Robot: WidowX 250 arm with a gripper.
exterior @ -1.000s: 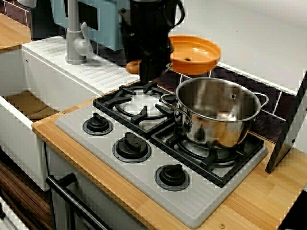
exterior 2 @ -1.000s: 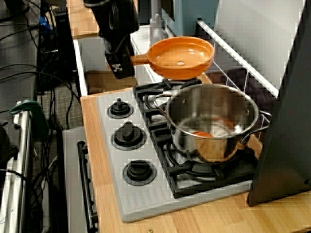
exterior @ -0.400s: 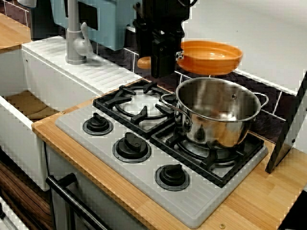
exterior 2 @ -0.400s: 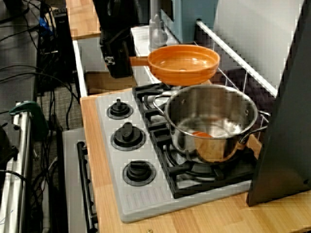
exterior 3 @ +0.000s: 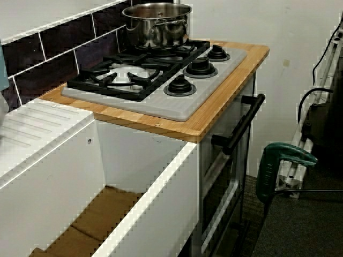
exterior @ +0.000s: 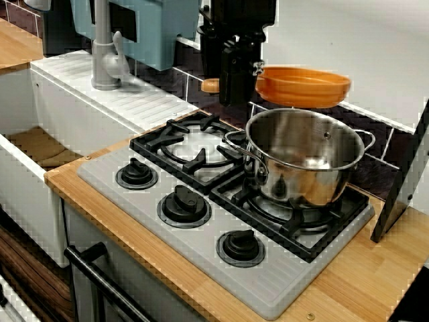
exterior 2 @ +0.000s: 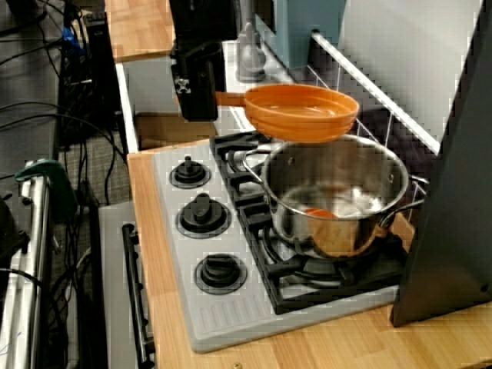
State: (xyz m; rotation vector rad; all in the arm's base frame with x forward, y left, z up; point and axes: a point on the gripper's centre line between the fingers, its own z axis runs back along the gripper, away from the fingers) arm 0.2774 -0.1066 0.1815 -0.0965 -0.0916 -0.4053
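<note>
Front view: fingers (exterior: 234, 80) closed on the handle of the orange pan (exterior: 303, 87), so it hangs level in the air, just over the far rim of the steel pot (exterior: 301, 157) | End view: orange pan (exterior 2: 301, 113) overlaps that rim, contact unclear; orange patch (exterior 2: 319, 213) shows inside the steel pot | Sink-side view: steel pot (exterior 3: 157, 24), hob (exterior 3: 161, 101) and worktop (exterior 3: 214, 115); fingers off-frame.

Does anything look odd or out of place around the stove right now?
Only the orange pan: it hangs level in the air above the back rim of the steel pot, held by its handle in the end effector, not on a burner. Nothing looks spilled or damaged.
</note>
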